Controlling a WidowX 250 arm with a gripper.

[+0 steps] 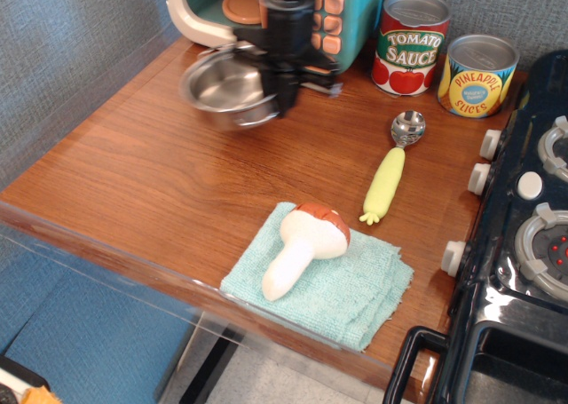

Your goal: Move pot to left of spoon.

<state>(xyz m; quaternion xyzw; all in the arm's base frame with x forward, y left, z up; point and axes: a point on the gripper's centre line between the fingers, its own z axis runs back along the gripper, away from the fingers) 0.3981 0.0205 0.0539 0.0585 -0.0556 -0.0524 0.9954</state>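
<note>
The shiny steel pot (224, 90) hangs in the air over the back middle of the wooden table, blurred by motion. My gripper (286, 95) is shut on the pot's right rim and carries it. The spoon (392, 166), with a silver bowl and a pale-yellow handle, lies on the table to the right of the pot, its bowl pointing toward the back. The pot is to the left of the spoon and lifted off the table.
A toy microwave (337, 18) stands right behind the gripper. A tomato sauce can (409, 43) and a pineapple can (477, 75) stand at the back right. A toy mushroom (302, 244) lies on a teal cloth (355, 290) in front. A black stove (524, 235) is on the right.
</note>
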